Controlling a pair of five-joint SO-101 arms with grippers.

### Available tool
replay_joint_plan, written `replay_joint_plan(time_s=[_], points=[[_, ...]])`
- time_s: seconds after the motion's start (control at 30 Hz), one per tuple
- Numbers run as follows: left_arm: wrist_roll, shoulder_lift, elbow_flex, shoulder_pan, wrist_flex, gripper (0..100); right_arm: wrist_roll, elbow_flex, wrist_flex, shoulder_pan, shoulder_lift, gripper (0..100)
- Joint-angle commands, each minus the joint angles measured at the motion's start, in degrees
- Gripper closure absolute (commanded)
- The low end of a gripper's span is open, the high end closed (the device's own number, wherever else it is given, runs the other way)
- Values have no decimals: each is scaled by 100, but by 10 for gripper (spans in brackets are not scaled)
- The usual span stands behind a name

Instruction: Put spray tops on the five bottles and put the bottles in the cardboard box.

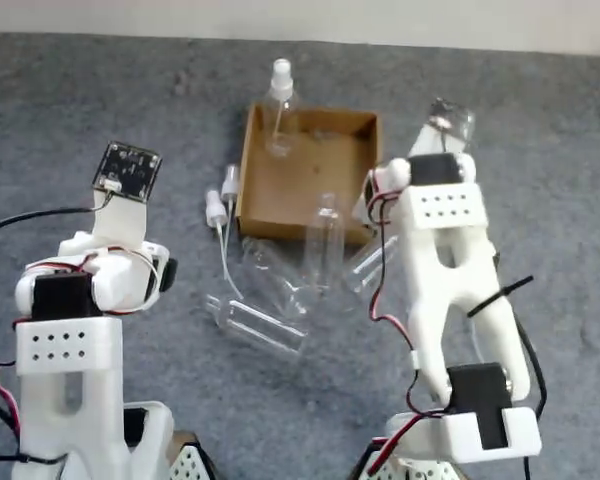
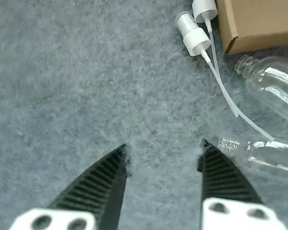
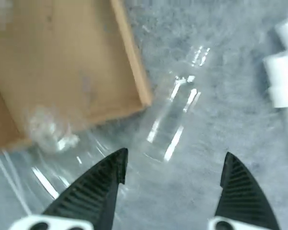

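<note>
The cardboard box lies open at the table's far middle, and a bottle with a spray top stands inside by its far wall. Several clear uncapped bottles lie before the box, one nearest me, and one leans on the box's front edge. Two loose spray tops lie left of the box. My left gripper is open over bare carpet, short of the spray tops and two bottle necks. My right gripper is open above a lying bottle beside the box corner.
Grey carpet covers the table. The right arm stretches along the box's right side, with loose spray tops beside it. The left arm stands at the near left, with open carpet ahead of it.
</note>
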Motion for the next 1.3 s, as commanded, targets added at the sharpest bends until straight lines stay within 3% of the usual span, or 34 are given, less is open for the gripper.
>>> replay_joint_plan(time_s=[0.0, 0.57, 0.73, 0.9, 1.03, 1.27], points=[[-88, 22, -259, 92, 44, 807, -352, 391, -611, 31, -198, 743], [-88, 22, -286, 92, 44, 806, -308, 2308, -2448, 40, -198, 748], [-88, 22, -295, 92, 44, 806, -211, 2571, -2440, 92, -198, 853], [-88, 22, -295, 92, 44, 806, 580, 2782, -2404, 708, -268, 958], [-88, 22, -295, 92, 44, 806, 1521, 2642, -1745, 1077, -391, 996], [-97, 22, -251, -31, 44, 806, 1705, 2352, -1367, 936, -2844, 996]])
